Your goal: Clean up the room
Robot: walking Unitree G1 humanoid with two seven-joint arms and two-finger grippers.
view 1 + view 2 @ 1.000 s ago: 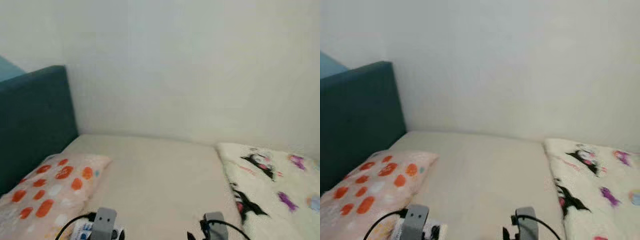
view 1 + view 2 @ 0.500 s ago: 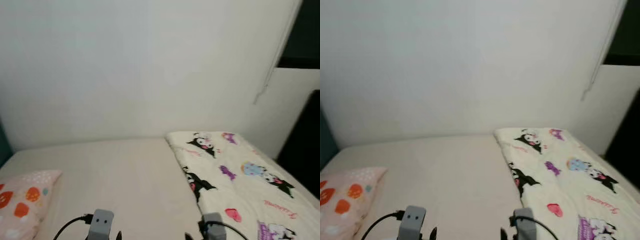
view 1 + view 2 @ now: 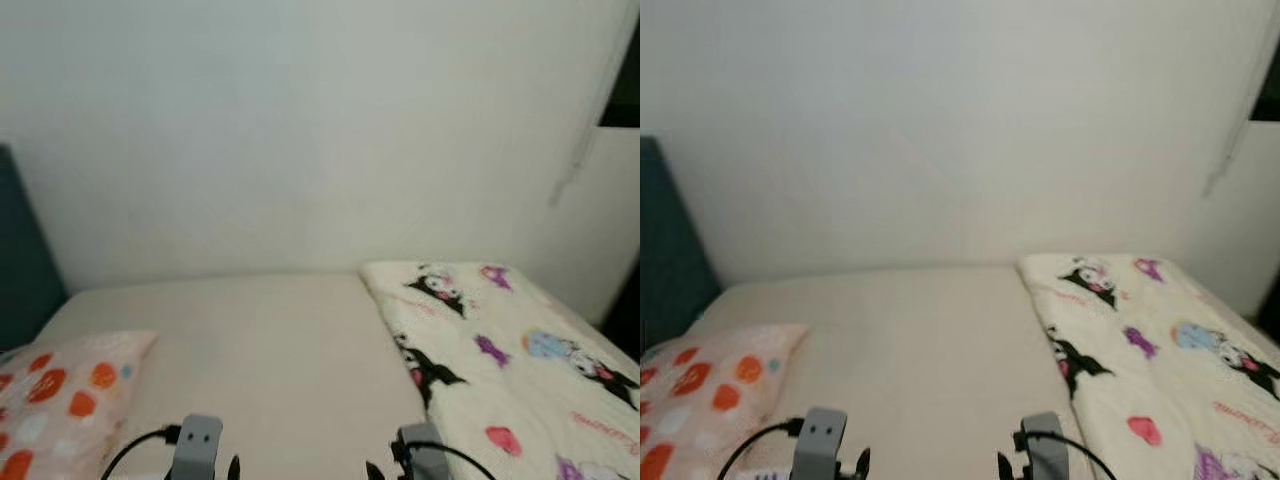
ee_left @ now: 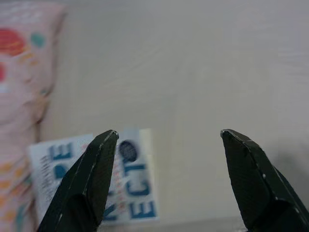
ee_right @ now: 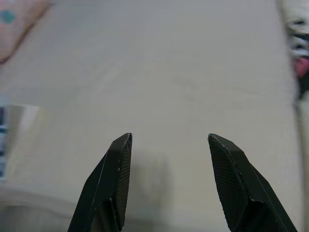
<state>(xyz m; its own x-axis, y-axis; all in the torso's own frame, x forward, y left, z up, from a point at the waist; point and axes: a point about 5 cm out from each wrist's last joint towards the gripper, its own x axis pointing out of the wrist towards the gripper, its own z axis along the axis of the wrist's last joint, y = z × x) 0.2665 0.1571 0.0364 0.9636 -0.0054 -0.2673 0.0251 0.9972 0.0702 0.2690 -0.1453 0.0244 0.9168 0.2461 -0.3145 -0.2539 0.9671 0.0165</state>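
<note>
Packet (image 4: 91,181), white with blue letters, lies on the bed sheet (image 3: 260,340) beside the spotted pillow (image 3: 60,395). Head views have swung back left, so searching continues. Left gripper (image 4: 166,140) spread empty just above it. Right gripper (image 5: 169,145) spread, packet off to one side.

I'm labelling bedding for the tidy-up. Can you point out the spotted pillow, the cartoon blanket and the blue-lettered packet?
spotted pillow (image 3: 60,395), left eye view, its top face.
cartoon blanket (image 3: 500,350), left eye view, its middle.
blue-lettered packet (image 4: 130,193), left wrist view, its printed face.
</note>
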